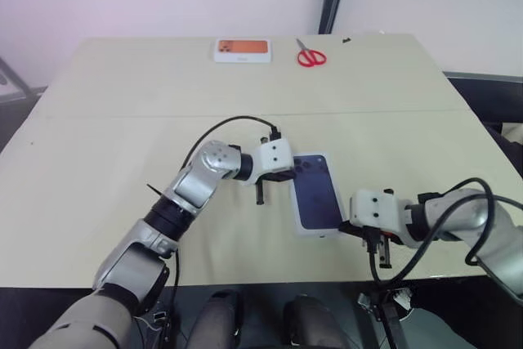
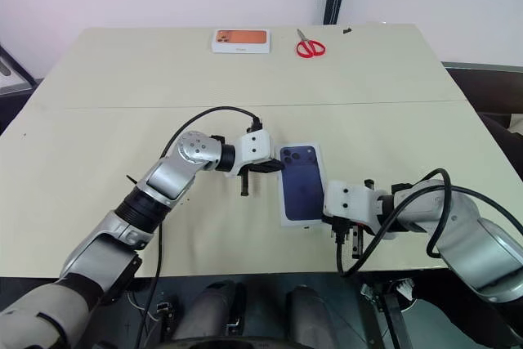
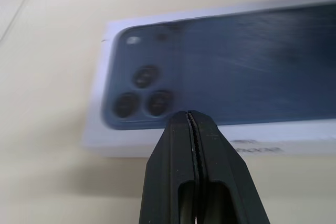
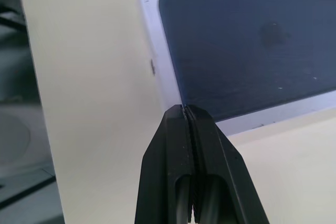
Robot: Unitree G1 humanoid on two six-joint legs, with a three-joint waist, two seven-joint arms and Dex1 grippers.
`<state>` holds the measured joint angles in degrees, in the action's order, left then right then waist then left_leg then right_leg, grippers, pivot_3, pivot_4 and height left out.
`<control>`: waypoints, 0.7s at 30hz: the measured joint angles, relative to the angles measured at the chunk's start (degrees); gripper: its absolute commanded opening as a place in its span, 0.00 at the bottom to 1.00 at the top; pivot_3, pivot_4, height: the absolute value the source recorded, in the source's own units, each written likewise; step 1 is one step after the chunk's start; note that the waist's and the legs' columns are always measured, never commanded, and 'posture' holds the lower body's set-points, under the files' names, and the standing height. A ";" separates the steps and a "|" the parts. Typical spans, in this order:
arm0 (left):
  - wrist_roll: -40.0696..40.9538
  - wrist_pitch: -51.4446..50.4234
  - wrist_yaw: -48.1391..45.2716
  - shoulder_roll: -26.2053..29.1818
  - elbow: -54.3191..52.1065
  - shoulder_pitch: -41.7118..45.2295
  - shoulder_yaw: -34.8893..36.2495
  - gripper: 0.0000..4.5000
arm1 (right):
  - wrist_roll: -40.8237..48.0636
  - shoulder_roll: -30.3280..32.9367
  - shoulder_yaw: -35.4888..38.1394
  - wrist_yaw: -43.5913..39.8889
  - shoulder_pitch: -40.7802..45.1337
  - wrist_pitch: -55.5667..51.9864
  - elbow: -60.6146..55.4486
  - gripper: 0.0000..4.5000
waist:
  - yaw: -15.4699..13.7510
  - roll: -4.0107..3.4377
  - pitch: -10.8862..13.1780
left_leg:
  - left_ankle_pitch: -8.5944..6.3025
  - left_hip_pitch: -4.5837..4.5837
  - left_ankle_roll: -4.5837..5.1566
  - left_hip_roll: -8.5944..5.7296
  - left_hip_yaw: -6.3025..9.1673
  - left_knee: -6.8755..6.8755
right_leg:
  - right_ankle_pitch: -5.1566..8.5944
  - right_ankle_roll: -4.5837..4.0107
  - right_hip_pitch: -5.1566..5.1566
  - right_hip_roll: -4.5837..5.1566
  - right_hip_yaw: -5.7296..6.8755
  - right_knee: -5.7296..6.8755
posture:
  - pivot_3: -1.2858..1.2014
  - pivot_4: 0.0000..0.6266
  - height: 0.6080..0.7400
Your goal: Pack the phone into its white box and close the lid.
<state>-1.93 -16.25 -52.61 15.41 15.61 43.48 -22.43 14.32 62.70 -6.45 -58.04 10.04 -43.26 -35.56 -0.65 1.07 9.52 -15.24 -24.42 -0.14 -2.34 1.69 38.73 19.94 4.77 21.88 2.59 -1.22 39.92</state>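
Note:
The lid [image 1: 317,194], white with a dark navy phone picture on top, lies flat near the table's front edge and covers the white box beneath it. The phone itself is hidden. My left gripper [image 1: 287,175] is shut and empty, with its tips at the lid's far left corner, beside the pictured camera lenses [image 3: 144,93]. My right gripper [image 1: 348,227] is also shut and empty, and its tips [image 4: 185,108] sit against the lid's near right corner. In both wrist views the closed fingertips meet the white side wall [image 3: 157,145].
A white box with an orange picture [image 1: 243,50] and red scissors [image 1: 310,56] lie at the table's far edge. A seam [image 1: 122,116] crosses the tan table. The front edge [image 1: 270,285] runs just in front of the right gripper.

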 measured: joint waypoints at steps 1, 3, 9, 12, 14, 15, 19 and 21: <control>0.70 0.05 2.16 -0.73 0.67 0.00 2.17 0.01 | 0.56 -1.46 0.97 0.62 1.23 0.00 1.49 0.01 | 0.01 0.04 0.02 | 0.00 -0.03 0.00 0.00 0.00 0.03 | 0.00 0.00 0.03 0.00 0.00 0.02 | 0.52 0.24 1.00; 2.96 0.09 6.30 -1.33 0.63 0.91 7.81 0.01 | 1.09 -5.33 4.34 3.07 4.56 1.89 5.46 0.01 | 0.10 0.04 0.03 | 0.00 -0.12 -0.01 0.01 -0.02 0.05 | 0.00 0.01 0.19 -0.01 -0.03 0.13 | 0.52 0.24 1.00; 5.84 -2.20 9.87 7.82 -7.37 -1.72 18.72 0.01 | 1.37 -10.98 10.30 8.42 10.74 6.46 18.56 0.01 | 0.42 -0.01 0.00 | 0.10 -0.10 -0.20 0.01 -0.07 -0.02 | 0.00 0.01 0.26 -0.02 -0.10 0.15 | 0.52 0.24 1.00; 6.31 -3.25 9.63 13.48 -12.45 -10.40 21.77 0.01 | 2.35 -14.15 12.83 9.99 14.64 8.11 26.80 0.01 | 0.60 -0.03 -0.01 | 0.10 -0.10 -0.20 0.01 -0.08 -0.08 | 0.00 0.01 0.31 -0.01 -0.13 0.15 | 0.52 0.24 1.00; 6.76 -4.01 9.25 15.80 -14.63 -16.42 23.47 0.01 | 2.95 -15.50 14.11 10.44 16.16 9.31 30.53 0.01 | 0.64 -0.03 0.00 | 0.09 -0.11 -0.18 0.01 -0.08 -0.12 | 0.00 0.01 0.34 -0.01 -0.12 0.15 | 0.52 0.24 1.00; 7.61 -4.84 9.26 16.77 -16.43 -19.85 24.80 0.01 | 2.87 -15.74 14.14 10.41 16.51 10.38 32.69 0.01 | 0.47 -0.03 0.00 | 0.06 -0.11 -0.14 0.01 -0.07 -0.12 | 0.00 0.00 0.33 0.01 -0.11 0.15 | 0.52 0.24 1.00; 11.52 -8.21 11.35 17.16 -23.28 -28.58 31.42 0.01 | 2.14 -16.12 13.54 8.90 16.82 15.12 40.10 0.01 | -0.08 -0.03 0.01 | -0.01 -0.13 -0.02 0.00 -0.08 -0.03 | 0.00 0.01 0.23 0.07 -0.10 0.10 | 0.52 0.24 1.00; 13.17 -9.11 12.59 17.02 -26.30 -32.93 34.24 0.01 | 2.40 -16.54 13.66 7.77 16.84 16.01 43.08 0.01 | 0.00 -0.03 0.00 | -0.02 -0.12 -0.01 0.00 -0.08 -0.04 | 0.00 0.00 0.24 0.07 -0.10 0.09 | 0.52 0.24 1.00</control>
<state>11.23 -25.37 -40.02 32.43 -10.69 10.54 11.80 16.72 46.16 7.21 -50.27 26.88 -27.25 7.52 -0.66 1.03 9.52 -15.26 -24.54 -0.15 -2.34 1.62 38.69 19.95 4.77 22.12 2.66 -1.32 40.00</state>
